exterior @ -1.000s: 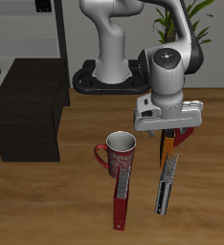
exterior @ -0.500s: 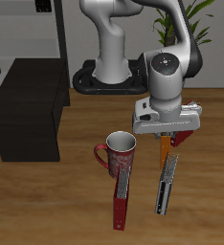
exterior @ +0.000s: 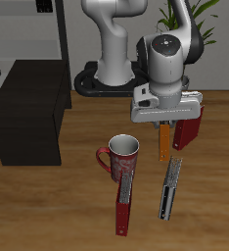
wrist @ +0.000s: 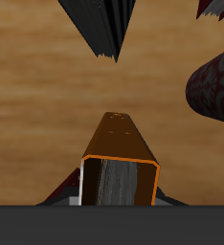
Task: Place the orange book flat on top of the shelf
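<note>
My gripper (exterior: 165, 125) is shut on the orange book (exterior: 164, 143) and holds it upright, clear of the table. In the wrist view the orange book (wrist: 119, 151) hangs straight below the gripper, its page edge facing the camera. The shelf (exterior: 28, 110), a low black cabinet with a flat top, stands well off to the side of the gripper, beyond the mug (exterior: 122, 153). Its top is bare.
A thick red book (exterior: 189, 132) stands just behind the gripper. A dark book (exterior: 169, 188) and a slim dark-red book (exterior: 124, 201) stand upright on the table toward the front edge. A tall open dark rack (exterior: 50, 34) stands behind the shelf.
The gripper has risen and moved slightly back with the orange book, lifting it off the table and away from the dark book.
</note>
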Tool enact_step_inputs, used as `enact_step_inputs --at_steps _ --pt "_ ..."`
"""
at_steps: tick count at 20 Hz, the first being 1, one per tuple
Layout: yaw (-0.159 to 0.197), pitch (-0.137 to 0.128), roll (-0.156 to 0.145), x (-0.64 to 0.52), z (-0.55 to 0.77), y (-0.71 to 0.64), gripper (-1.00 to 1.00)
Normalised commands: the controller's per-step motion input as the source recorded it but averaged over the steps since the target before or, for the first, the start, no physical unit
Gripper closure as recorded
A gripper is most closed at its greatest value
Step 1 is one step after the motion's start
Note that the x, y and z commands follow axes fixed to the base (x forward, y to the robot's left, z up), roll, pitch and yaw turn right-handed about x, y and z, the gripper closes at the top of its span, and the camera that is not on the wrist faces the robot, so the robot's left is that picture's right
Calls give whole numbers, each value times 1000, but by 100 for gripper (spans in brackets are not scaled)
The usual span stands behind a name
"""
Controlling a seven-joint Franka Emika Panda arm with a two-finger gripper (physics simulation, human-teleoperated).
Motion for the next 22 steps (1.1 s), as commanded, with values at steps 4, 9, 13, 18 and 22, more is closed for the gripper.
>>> enact_step_inputs --at_steps 4,9,13,18,22 --pt "67 -67 -53 -518 644 -356 100" --pt "38 -36 -61 -225 338 -297 100" --pt "57 -48 -109 -224 435 -407 100" --pt "56 -72 -126 -195 476 -393 100" --pt "85 -91 -127 -114 469 -380 100"
